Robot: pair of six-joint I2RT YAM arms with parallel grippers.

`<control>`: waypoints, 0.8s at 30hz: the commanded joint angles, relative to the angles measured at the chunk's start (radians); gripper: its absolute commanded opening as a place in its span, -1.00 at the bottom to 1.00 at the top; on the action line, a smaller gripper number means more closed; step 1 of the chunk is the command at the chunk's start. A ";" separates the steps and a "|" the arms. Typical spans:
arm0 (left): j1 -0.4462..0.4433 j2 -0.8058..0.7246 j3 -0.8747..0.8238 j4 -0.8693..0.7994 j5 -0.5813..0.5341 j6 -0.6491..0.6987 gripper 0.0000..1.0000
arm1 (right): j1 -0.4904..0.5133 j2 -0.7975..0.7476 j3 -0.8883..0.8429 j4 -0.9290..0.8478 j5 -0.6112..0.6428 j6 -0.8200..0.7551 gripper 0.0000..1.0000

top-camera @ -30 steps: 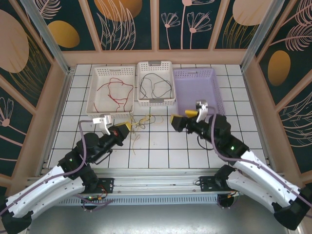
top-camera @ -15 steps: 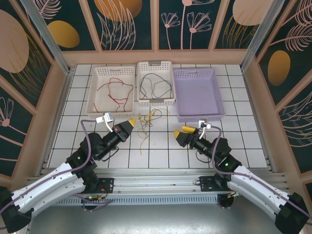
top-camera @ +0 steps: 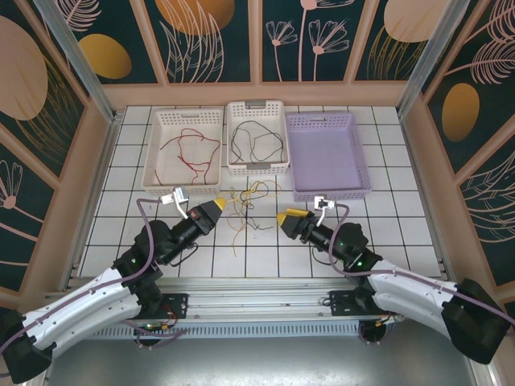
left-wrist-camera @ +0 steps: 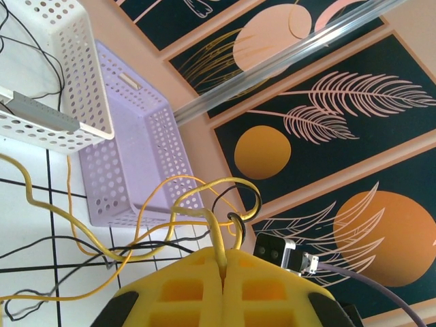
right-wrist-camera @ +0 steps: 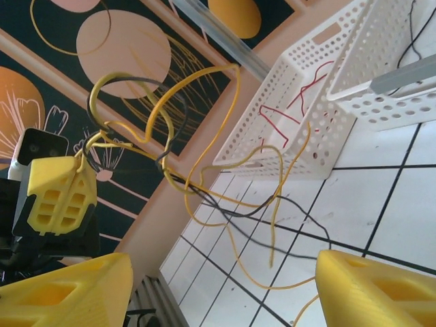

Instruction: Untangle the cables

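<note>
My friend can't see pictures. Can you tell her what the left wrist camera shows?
The yellow left hand is pinched shut on a yellow cable, which loops up and tangles with a black cable over the white tiled table. Behind them stand a purple basket and, to its left, a white basket.

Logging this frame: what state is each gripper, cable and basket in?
left gripper: shut on the yellow cable
right gripper: open, holding nothing
yellow cable: pinched, partly lifted, still tangled
loose black cable: wound through the yellow cable, over the table
red cable: lying in the left white basket
sorted black cable: lying in the middle white basket
purple basket: empty
</note>
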 commanded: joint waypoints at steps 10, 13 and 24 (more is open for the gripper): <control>0.003 -0.010 -0.019 0.068 0.015 -0.016 -1.00 | 0.086 0.227 0.170 0.202 0.015 -0.040 0.34; 0.003 -0.019 -0.021 0.066 0.016 -0.019 -1.00 | 0.096 0.264 0.195 0.213 0.016 -0.042 0.32; 0.004 -0.027 -0.033 0.072 0.018 -0.024 -1.00 | 0.116 0.366 0.255 0.266 0.027 -0.031 0.26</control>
